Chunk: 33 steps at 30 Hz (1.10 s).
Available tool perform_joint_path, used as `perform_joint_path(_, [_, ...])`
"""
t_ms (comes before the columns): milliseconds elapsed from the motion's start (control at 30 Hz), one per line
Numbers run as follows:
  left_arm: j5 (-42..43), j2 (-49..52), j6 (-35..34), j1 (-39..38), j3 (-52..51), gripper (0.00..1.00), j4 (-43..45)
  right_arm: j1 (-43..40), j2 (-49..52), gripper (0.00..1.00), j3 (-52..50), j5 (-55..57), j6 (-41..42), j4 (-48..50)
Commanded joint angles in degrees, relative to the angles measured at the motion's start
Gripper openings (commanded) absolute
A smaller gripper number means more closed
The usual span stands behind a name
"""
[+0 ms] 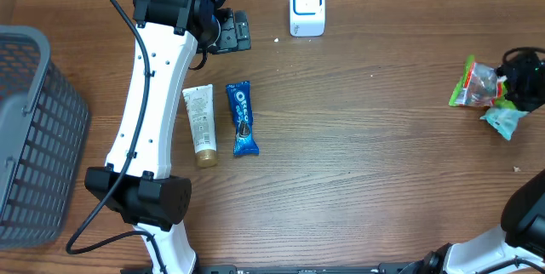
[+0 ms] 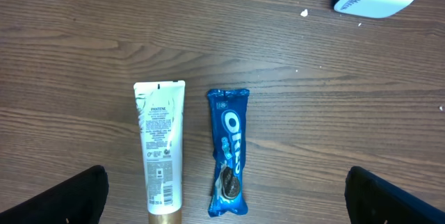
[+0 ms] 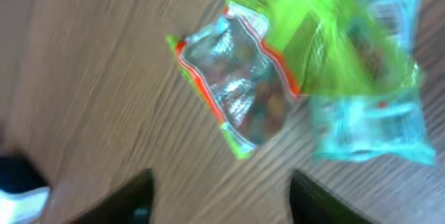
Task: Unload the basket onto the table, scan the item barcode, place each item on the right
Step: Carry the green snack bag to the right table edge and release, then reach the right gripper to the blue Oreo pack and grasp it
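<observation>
Left gripper (image 2: 226, 197) spread wide, holding nothing, high up and off one end of Oreo pack (image 2: 229, 151) lying flat, long axis crosswise to finger line, Pantene tube (image 2: 160, 147) just beside. Likely this arm's pick: right gripper (image 3: 215, 200), parted and empty, well apart over green snack bag (image 3: 240, 88).

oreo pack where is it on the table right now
In the overhead view the Oreo pack lies left of the picture's centre, just right of the Pantene tube without touching it, below the white scanner.
</observation>
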Motion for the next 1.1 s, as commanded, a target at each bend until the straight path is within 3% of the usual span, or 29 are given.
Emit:
perform_joint_path(0, [-0.07, 0.2, 0.87, -0.37, 0.04, 1.0, 0.04, 0.2, -3.04, 0.77, 6.88, -7.8, -0.68, -1.7])
perform_joint_path(133, [-0.07, 0.2, 0.87, -0.37, 0.04, 1.0, 0.07, 5.49, -7.37, 1.0, 9.53, -16.17, -0.92, -4.96])
perform_joint_path(267, [-0.07, 0.2, 0.87, -0.37, 0.04, 1.0, 0.07, 12.81, -7.13, 1.0, 9.49, -17.81, -8.57, -8.74])
perform_joint_path(500, [-0.07, 0.2, 0.87, -0.37, 0.04, 1.0, 0.07, 25.09, -6.84, 1.0, 8.79, -17.55, -9.84, -2.62])
perform_joint_path(700, [-0.07, 0.2, 0.92, -0.37, 0.07, 1.0, 0.26, 37.48, -5.95, 1.0, 8.74, -9.75, -9.94, -2.64])
perform_joint_path(767, [-3.67, 0.17, 1.53, -0.07, 0.85, 1.0, -0.07, 41.68, -4.81, 1.0, 8.74, -9.38, -9.9, -2.4])
perform_joint_path(1067, [-4.42, 0.07, 1.57, 10.71, 10.69, 1.0, -11.23, 56.24, 2.78, 0.99, 8.74, -9.38, -5.42, 2.95])
